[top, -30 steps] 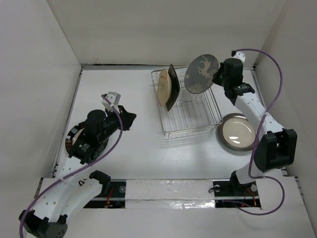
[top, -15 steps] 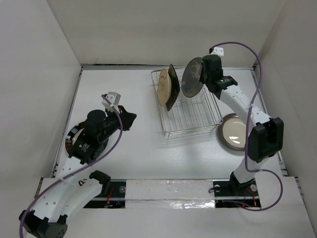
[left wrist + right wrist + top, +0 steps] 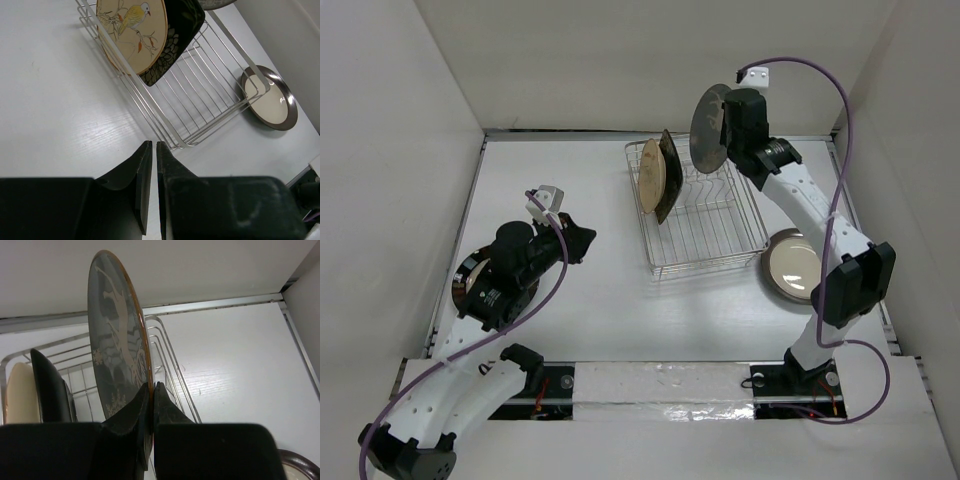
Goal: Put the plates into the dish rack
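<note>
Here, right pincer (image 3: 151, 390) clenched on grey plate (image 3: 115, 335) over dish rack (image 3: 705, 235), left pincer (image 3: 151, 165) clenched empty, dark plate (image 3: 464, 274) half hidden under left arm (image 3: 505, 270).

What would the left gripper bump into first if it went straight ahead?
Probably the dish rack. The left gripper points at its near wire corner, with only bare table between, though depth is hard to judge.

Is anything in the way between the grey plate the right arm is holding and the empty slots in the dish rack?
Nothing visible. The right end effector holds the grey plate upright above the dish rack. The tan plate and black square plate stand at the rack's left end, clear of the open slots beneath it.
</note>
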`<action>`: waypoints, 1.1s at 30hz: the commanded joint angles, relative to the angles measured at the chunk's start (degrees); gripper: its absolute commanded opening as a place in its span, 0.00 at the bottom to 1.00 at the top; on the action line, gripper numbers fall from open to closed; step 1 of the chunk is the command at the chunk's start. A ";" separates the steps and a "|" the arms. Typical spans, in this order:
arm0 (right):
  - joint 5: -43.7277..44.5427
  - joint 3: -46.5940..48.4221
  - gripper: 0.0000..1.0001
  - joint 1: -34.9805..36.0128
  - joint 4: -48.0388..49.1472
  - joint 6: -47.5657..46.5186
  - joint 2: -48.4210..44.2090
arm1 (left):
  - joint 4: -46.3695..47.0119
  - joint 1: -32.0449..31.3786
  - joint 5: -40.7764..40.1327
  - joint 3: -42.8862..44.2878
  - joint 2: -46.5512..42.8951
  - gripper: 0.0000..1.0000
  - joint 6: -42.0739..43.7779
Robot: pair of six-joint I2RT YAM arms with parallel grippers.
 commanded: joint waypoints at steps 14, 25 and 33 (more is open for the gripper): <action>0.70 2.09 0.00 3.38 7.20 -0.07 2.18 | 1.83 0.20 -0.02 0.90 -0.50 0.06 0.56; 5.35 -0.20 0.00 5.74 7.47 -1.56 4.82 | 1.92 0.20 0.34 0.64 -1.29 0.06 0.56; 8.17 0.07 0.00 7.50 7.29 -3.24 5.87 | 1.83 0.20 0.16 0.81 -0.68 0.07 0.47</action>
